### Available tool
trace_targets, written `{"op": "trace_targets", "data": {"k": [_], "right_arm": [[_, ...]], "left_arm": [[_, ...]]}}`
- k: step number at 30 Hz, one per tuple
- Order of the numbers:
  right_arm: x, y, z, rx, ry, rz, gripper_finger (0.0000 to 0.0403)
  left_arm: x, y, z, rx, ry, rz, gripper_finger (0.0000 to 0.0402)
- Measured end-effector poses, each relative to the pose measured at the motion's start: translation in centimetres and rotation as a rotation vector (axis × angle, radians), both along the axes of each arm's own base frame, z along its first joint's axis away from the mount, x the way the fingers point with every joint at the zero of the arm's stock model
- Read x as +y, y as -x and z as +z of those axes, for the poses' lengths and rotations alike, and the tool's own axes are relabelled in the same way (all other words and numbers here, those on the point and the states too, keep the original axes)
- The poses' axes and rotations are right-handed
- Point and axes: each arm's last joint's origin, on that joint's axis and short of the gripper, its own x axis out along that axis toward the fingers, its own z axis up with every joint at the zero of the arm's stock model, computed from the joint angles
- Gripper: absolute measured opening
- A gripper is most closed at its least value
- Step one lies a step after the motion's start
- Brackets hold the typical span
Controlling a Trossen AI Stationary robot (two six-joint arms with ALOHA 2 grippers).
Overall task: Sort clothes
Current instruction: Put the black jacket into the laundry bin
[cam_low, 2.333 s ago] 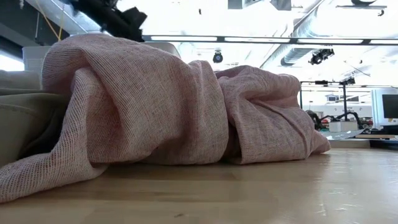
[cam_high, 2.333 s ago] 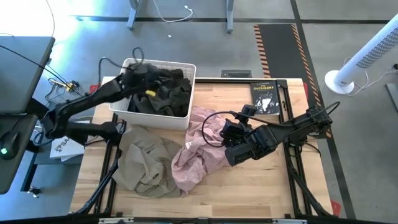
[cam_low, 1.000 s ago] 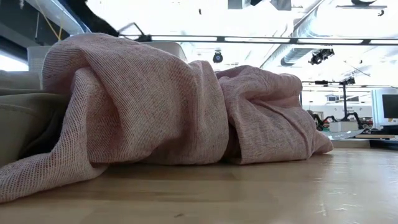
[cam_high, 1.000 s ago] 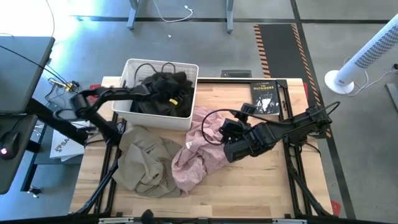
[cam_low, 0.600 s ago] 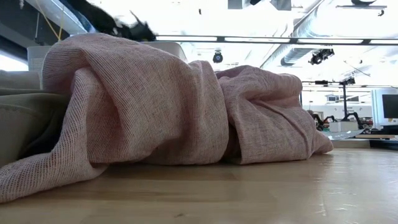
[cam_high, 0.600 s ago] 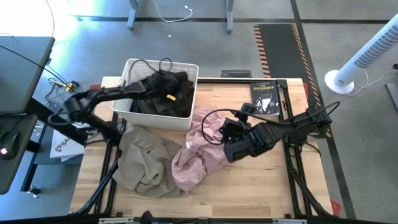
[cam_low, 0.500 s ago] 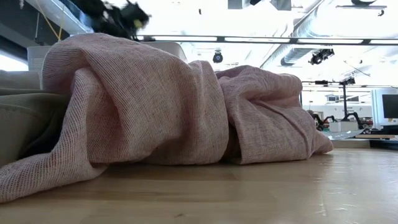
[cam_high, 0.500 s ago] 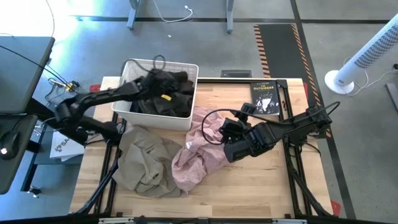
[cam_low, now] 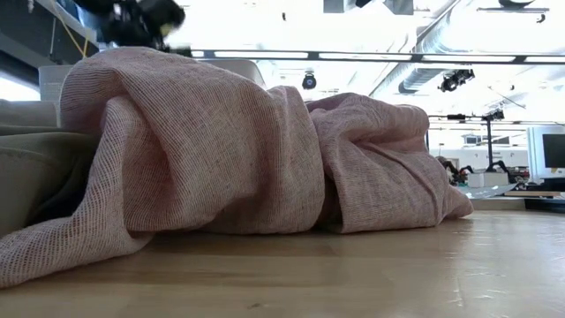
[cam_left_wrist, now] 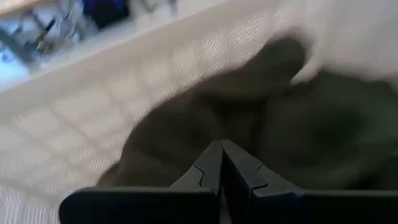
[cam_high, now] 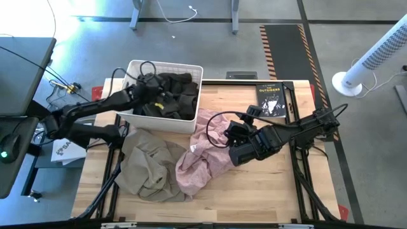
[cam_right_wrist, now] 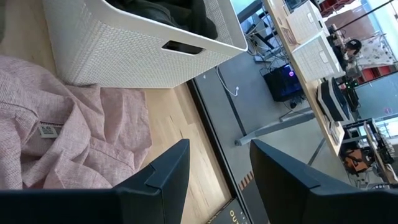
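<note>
Sort about half done: darks in, lights out.
High view: we see dark clothes (cam_high: 168,95) in basket (cam_high: 191,69), left pincer (cam_high: 147,84) over them; pink garment (cam_high: 203,156), khaki garment (cam_high: 149,168) remain on surface (cam_high: 261,191); wrist views: left pincer closed, empty; right pincer (cam_right_wrist: 214,165) open above pink.

crumpled pink garment (cam_high: 206,152) beside khaki one (cam_high: 147,166); dark clothes (cam_high: 170,95) piled apart.

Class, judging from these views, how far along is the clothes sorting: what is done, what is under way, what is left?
Done: dark clothes lie in the basket. Under way: the shut left gripper is over the basket, holding nothing visible; the open right gripper waits by the pink garment. Left: pink and khaki garment on the table.
</note>
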Motion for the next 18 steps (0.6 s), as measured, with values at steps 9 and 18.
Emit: {"op": "trace_targets", "data": {"k": [9, 18], "right_arm": [[0.0, 0.0, 0.0, 0.002, 0.006, 0.001, 0.0165], [0.0, 0.0, 0.0, 0.004, 0.000, 0.002, 0.0165]], "left_arm": [[5.3, 0.5, -6.4, 0.024, 0.327, 0.031, 0.0000], [6.9, 0.0, -8.2, 0.050, 0.421, -0.014, 0.0000]]}}
